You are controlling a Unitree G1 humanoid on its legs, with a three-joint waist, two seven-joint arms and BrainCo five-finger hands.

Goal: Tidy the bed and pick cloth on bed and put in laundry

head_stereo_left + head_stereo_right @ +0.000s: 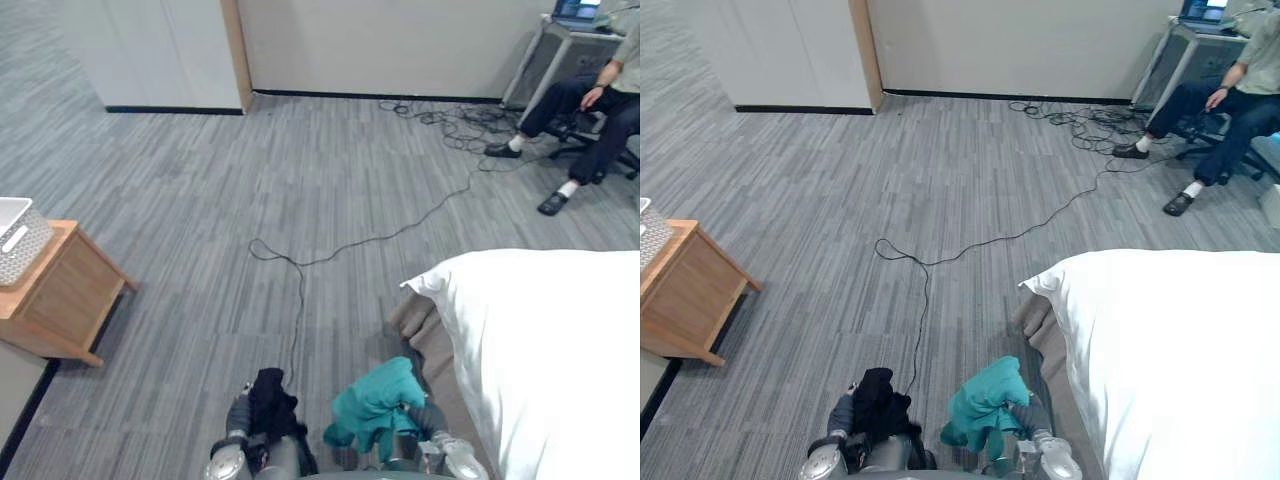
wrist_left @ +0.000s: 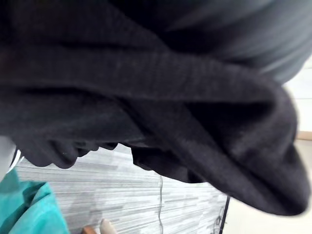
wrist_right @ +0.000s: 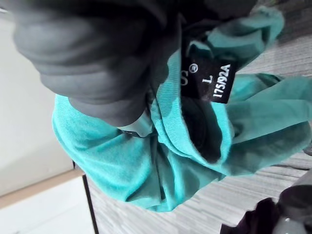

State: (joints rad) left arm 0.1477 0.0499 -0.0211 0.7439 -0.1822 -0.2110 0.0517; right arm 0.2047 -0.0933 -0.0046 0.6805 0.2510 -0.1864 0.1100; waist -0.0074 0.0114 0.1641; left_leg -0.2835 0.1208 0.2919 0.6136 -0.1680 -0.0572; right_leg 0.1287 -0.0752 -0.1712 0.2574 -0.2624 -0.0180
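Your right hand [image 1: 428, 418] clenches teal cloth [image 1: 375, 400], black cloth [image 1: 271, 398] hides your left hand [image 1: 238, 414] grip, both lifted for laundry, bed [image 1: 560, 340] at 3 o'clock.

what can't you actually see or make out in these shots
Left robot hand: its grip is hidden under the black cloth, left wrist view.
Right robot hand: grip buried in the teal cloth, right wrist view.
White perforated container on the wooden nightstand: cut off by the left eye view's left edge.
Bed: runs off the right and bottom edges, so the rest of its top is unseen.
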